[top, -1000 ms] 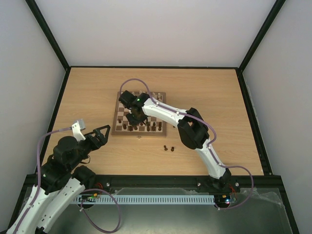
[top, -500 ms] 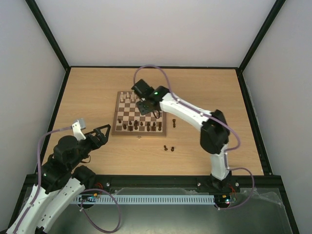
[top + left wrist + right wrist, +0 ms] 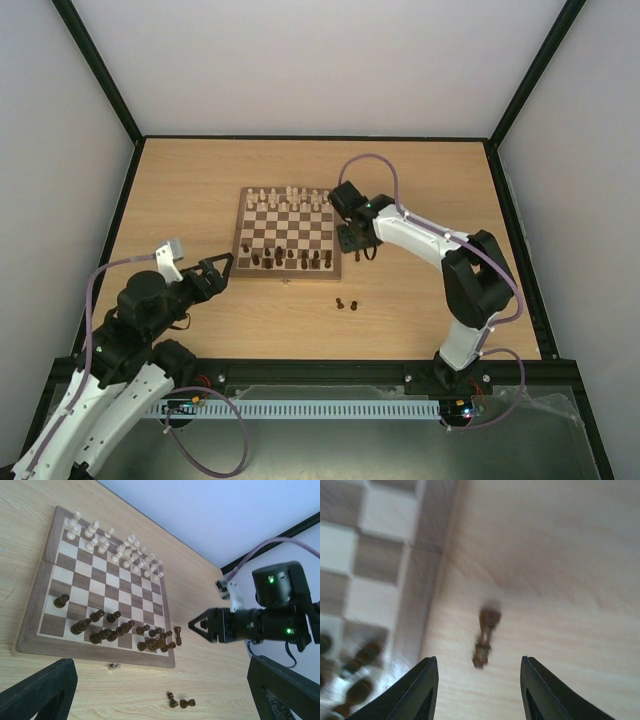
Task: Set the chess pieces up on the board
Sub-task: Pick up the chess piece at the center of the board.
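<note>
The board (image 3: 288,225) lies mid-table, with cream-white chessmen on its far rows and several dark chess pieces (image 3: 290,260) bunched on its near rows. My right gripper (image 3: 356,246) is open and empty just off the board's right edge. In the right wrist view one dark piece (image 3: 485,637) sits on the table between the open fingers (image 3: 477,662), untouched. Two more dark pieces (image 3: 347,303) lie on the table in front of the board, also in the left wrist view (image 3: 180,701). My left gripper (image 3: 215,270) is open and empty by the board's near left corner.
A small metal bit (image 3: 114,666) lies on the table just in front of the board's near edge. Black frame rails (image 3: 120,200) and white walls border the table. The board's brown border (image 3: 432,555) runs left of the right gripper.
My right arm swung from over the board's left side to the right, off the board's right edge, down over the lone dark piece. The left arm shifted slightly forward.
</note>
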`<state>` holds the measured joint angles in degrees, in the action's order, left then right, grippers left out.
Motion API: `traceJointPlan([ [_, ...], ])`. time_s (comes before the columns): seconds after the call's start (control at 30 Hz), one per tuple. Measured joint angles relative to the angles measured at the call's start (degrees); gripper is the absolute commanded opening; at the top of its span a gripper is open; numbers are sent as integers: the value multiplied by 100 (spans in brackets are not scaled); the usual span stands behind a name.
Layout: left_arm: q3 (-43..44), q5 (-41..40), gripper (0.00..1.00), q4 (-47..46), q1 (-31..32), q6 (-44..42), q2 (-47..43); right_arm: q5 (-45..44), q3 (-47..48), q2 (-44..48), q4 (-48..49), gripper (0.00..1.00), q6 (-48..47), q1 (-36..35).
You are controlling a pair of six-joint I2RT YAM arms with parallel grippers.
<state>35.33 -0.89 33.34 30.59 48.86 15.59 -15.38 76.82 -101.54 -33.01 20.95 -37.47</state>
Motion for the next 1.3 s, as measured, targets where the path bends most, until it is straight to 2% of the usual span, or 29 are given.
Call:
traceJointPlan([
  [0.1,-7,52,97,-26,0,-48,175,153,-664,238,79,46,149,-9],
  [0.2,-9,87,97,-50,0,-94,245,284,-1353,868,85,46,341,-146],
  [0.33,-39,109,97,-94,0,-133,249,372,-2046,1805,76,49,693,-645],
  [0.53,-216,199,98,-142,0,-149,254,614,-2730,1985,96,48,1165,-1405],
  [1.0,-264,240,98,-214,0,-149,208,748,-2857,1469,446,22,1373,-1556],
  [1.1,-264,240,98,-214,0,-146,205,756,-2857,1419,470,14,1351,-1556],
  [1.3,-262,240,98,-212,0,-149,208,726,-2846,1443,439,9,1379,-1589],
])
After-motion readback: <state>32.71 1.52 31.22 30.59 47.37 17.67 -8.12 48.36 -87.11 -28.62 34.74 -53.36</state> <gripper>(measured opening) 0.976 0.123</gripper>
